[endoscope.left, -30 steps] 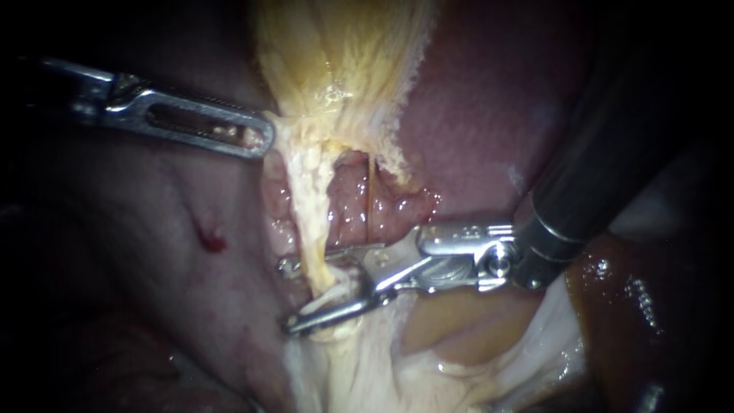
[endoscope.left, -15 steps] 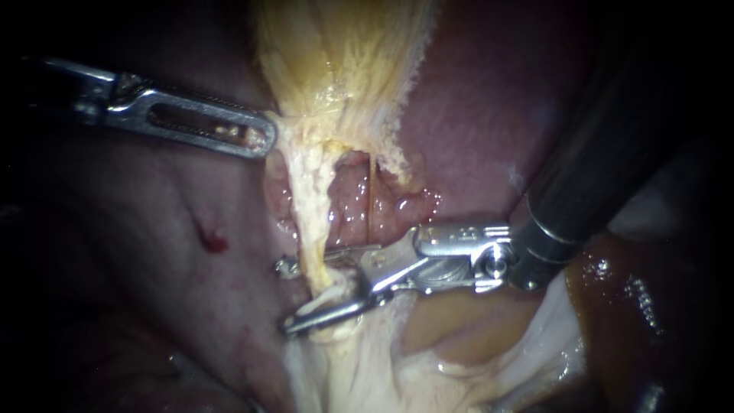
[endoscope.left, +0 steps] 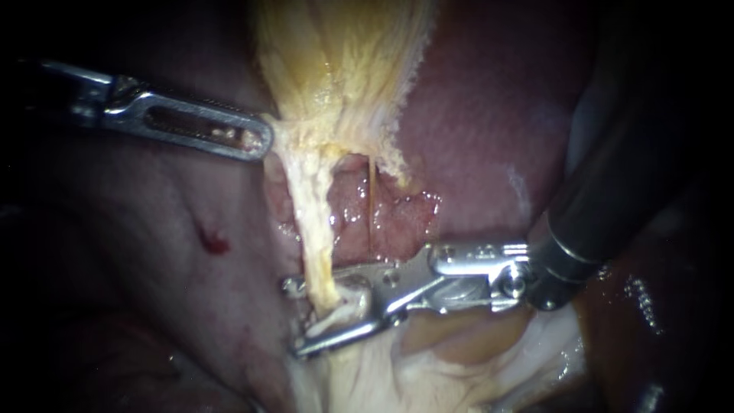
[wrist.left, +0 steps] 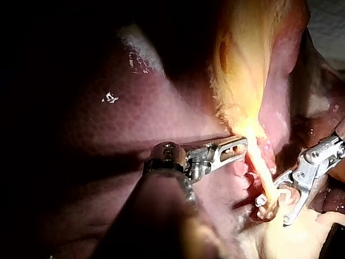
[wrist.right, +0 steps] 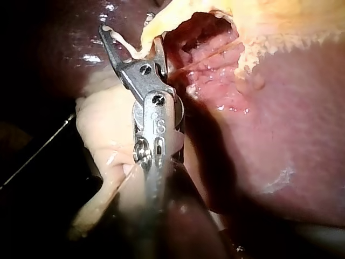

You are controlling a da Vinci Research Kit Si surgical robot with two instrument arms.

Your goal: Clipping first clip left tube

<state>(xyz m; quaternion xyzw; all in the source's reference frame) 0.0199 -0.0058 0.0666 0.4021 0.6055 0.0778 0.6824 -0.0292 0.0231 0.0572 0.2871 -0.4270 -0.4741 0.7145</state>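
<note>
One clip, and it is not closed yet. The left tube (endoscope.left: 312,222), the thick pale cord running down from the gallbladder (endoscope.left: 344,61), sits between the jaws of the right instrument (endoscope.left: 294,317). It is caught low on its length, just above where it spreads into the white tissue below. Those jaws stand wide apart, one on each side of the tube, carrying the white clip (endoscope.left: 348,294) between them. So the placing looks done, and by my reading the squeeze is what's left; no clip sits shut on any tube. To its right runs a second, far thinner tube (endoscope.left: 369,210), bare and outside the jaws. Further up, the left instrument (endoscope.left: 256,140) has its jaws closed flat on the gallbladder's edge, drawing the cord taut over the liver (endoscope.left: 474,130). The tally: two tubes, one clip, two instruments.
</note>
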